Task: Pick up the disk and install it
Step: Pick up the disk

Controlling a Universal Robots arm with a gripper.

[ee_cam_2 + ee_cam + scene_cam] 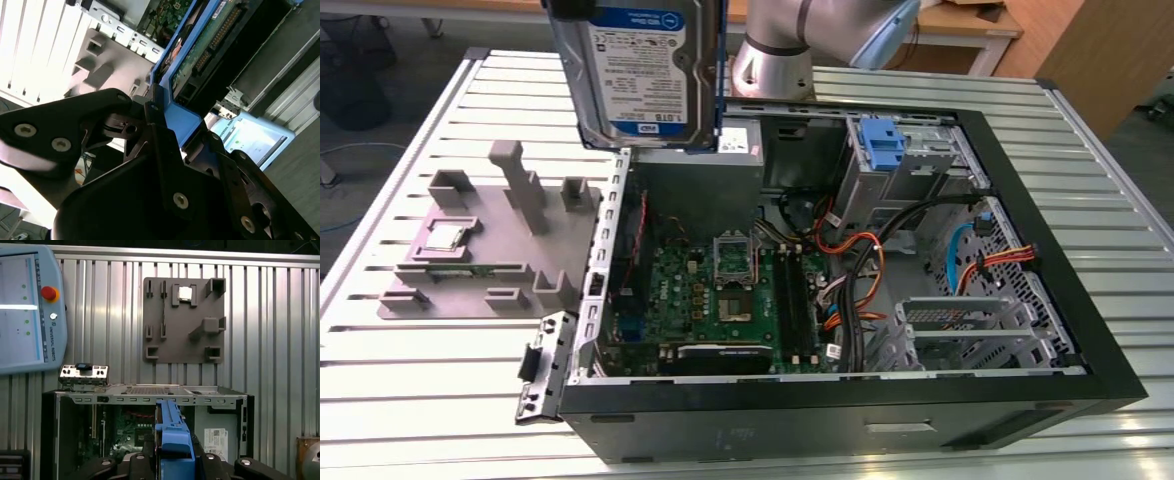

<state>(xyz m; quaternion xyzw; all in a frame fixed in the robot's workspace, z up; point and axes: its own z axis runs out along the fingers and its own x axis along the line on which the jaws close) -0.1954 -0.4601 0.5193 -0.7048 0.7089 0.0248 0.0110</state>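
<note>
Second wrist view gives the clearest look at the grip: the claw [167,131] is pinching the disk [200,50] across one end, one black finger pressed on each side of its blue rail [176,119]. Gripping there leaves the end opposite the connectors free, which looks like a deliberate choice so that end can lead into a slot. In the exterior view the disk [647,75] hangs on edge in the air, touching nothing. It is above the wall of the open case [854,420] that lies toward the worktop [454,400] edge nearest the arm [781,50]. As I judge it, that height keeps it clear of the case walls, the cables [854,260] and the board. The empty slotted metal cage sits at the near right of the case in the exterior view and looks like the likely seat. The disk is a flat silver rectangle with a white-and-blue label facing the exterior camera and blue plastic along its sides. In the first wrist view it appears end-on as a blue strip [172,432] between the claw's fingers [145,461], poised over the open case. The grey fixture [494,230] lies beside the case toward the worktop's edge at the exterior view's left, with a small chip [447,237] resting in it.
</note>
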